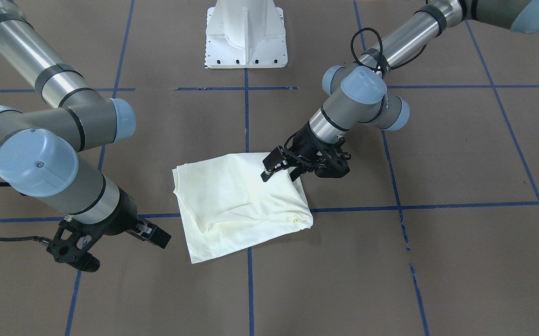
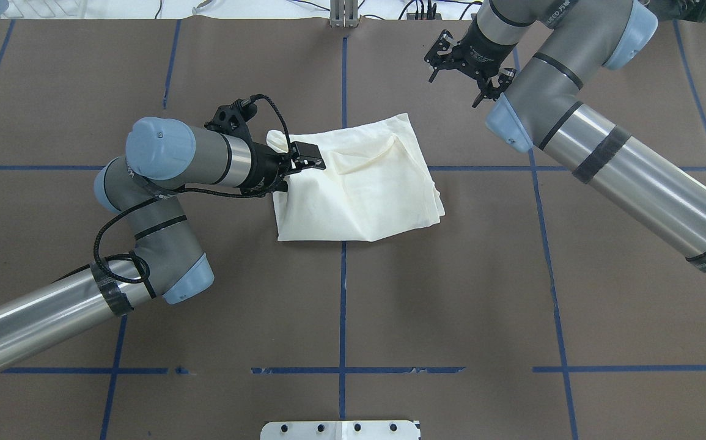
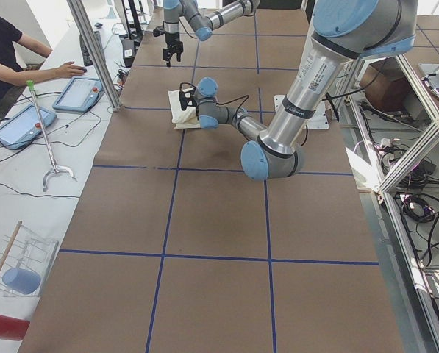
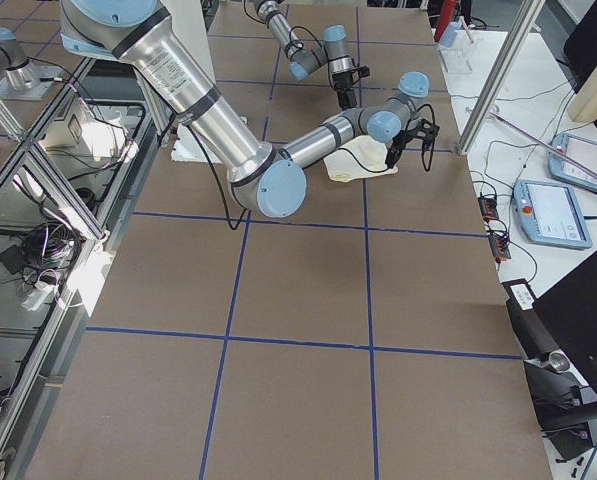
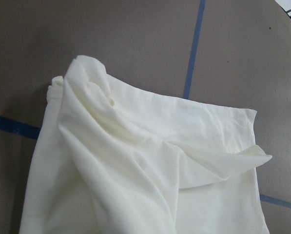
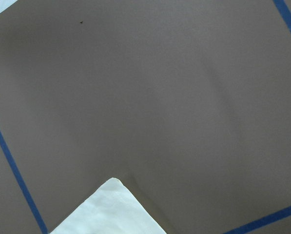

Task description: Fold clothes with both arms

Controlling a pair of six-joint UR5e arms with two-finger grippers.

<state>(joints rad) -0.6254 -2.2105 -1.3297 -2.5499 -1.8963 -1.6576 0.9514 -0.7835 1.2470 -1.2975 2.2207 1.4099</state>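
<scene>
Left gripper hovers, fingers seemingly parted, nothing held, over the shirt lying folded and rumpled mid-table. Right gripper is spread, well off. Next, probably: pinch the bunched corner and smooth it.

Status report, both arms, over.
Left gripper open at edge of shirt. Right gripper open, clear of it. Folded, rumpled, plain side up. Nothing seen in the way.
</scene>
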